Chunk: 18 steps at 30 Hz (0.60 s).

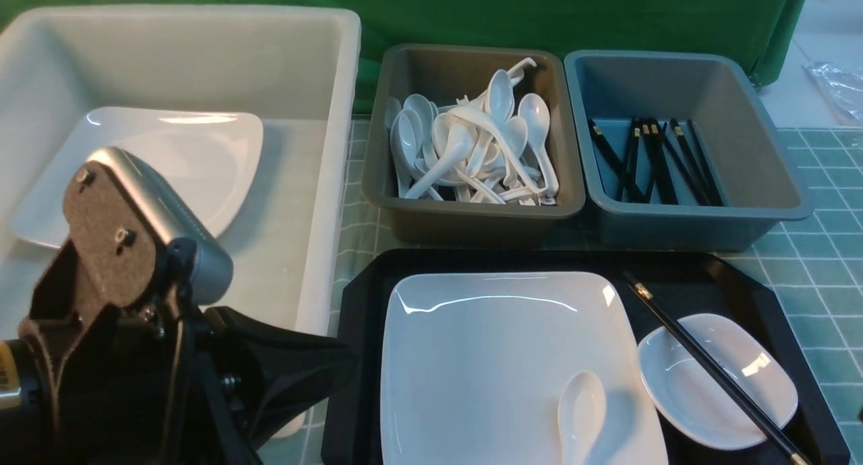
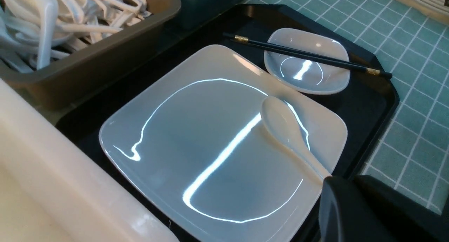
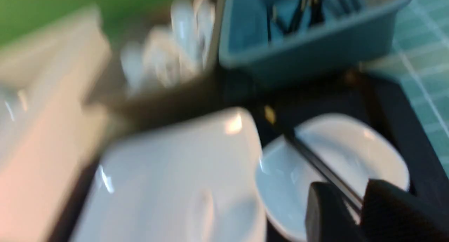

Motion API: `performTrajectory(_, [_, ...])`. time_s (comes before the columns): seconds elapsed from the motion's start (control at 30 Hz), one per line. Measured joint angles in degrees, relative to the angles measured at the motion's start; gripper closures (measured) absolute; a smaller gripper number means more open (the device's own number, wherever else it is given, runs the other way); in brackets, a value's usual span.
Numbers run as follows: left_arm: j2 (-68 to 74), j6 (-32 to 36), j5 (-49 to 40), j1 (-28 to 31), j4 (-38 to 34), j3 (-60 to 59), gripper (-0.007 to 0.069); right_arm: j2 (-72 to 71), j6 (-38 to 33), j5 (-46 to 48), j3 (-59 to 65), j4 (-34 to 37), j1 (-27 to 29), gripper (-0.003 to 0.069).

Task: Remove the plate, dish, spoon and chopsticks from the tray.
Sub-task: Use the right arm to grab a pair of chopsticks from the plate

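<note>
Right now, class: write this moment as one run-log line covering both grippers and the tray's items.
left gripper: shut | right gripper: open, not yet at chopsticks | chopsticks: across dish | spoon: on plate | all on tray

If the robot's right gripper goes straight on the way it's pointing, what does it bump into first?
The right gripper would most likely meet the chopsticks, which lie ahead of its fingers, across the dish. The view is blurry, so depth is unclear.

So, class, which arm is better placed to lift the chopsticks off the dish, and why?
Right. The right gripper is open and points toward the chopsticks on the dish. The left gripper is shut and sits by the plate corner, near the spoon handle.
</note>
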<state>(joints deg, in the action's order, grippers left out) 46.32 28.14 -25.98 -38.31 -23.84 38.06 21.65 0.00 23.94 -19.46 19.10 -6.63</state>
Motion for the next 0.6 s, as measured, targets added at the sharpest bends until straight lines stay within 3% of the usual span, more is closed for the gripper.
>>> performTrajectory(0.03, [0.00,0.71,0.74,0.00,-0.10,0.00,0.0607,8.93,-6.18,7.61,-7.02,0.00,0.00,0.0463])
performTrajectory(0.17, [-0.88,1.28,0.90,0.00,-0.12,0.00,0.0607,29.77,-20.08,18.48,-19.09,0.00,0.00,0.0456])
performTrajectory(0.37, [-4.98,1.55,-0.99,0.00,-0.12,0.00,0.0607,48.82,-27.19,23.64,-28.34,-0.65,-0.06,0.0400])
performTrajectory(0.47, [-8.77,1.55,-2.51,0.00,-0.18,0.00,0.0607,58.35,-29.20,22.37,-31.69,-1.73,-0.06,0.0277])
performTrajectory(0.6, [-11.32,1.55,-2.84,0.00,-0.31,0.00,0.0607,63.95,-30.76,16.94,-32.21,-1.96,-0.06,0.0181])
